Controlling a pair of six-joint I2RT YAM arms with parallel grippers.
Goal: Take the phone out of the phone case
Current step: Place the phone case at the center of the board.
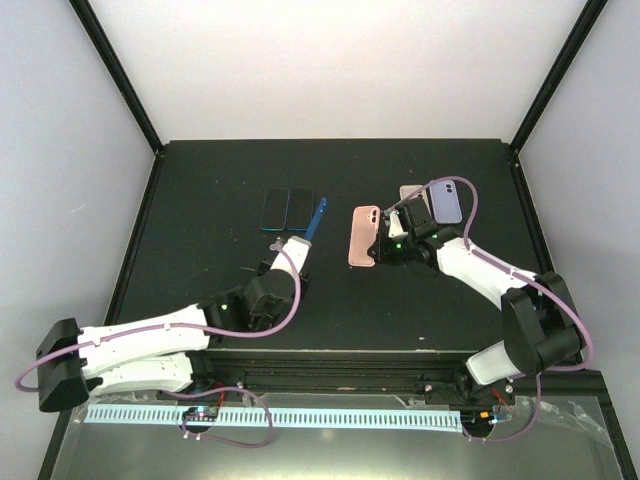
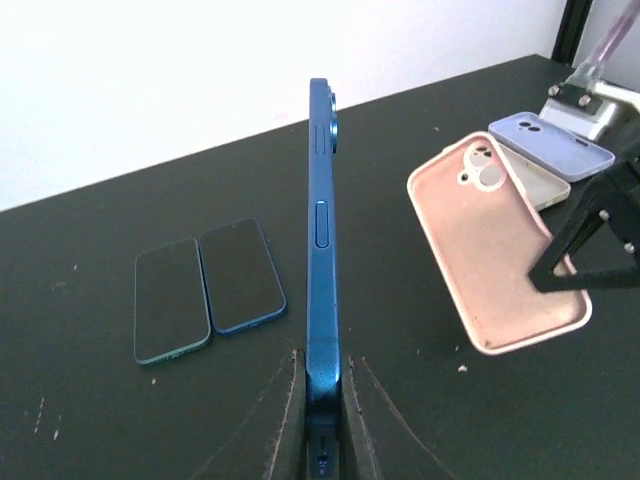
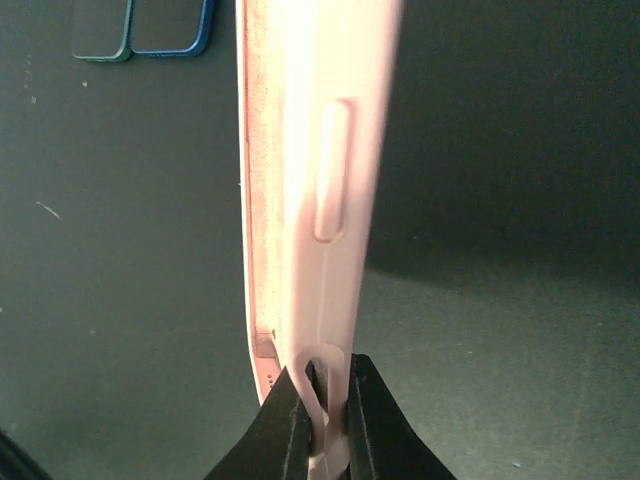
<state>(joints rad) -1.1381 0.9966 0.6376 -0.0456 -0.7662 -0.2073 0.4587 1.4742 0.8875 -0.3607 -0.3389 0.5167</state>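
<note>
While the left gripper (image 2: 322,365) clamps a slim blue phone (image 2: 320,230) beside two flat dark phones (image 2: 240,275), the right gripper (image 3: 325,395) pinches a pink silicone case (image 3: 300,150) right of them.

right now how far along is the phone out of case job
Done: the blue phone is fully out of the pink case, whose inside shows empty. In hand: the left fingers are shut on the phone, held edge-on, and the right fingers pinch the case's bottom end. Left: probably just setting both down, perhaps near the two phones lying flat on the table.
</note>
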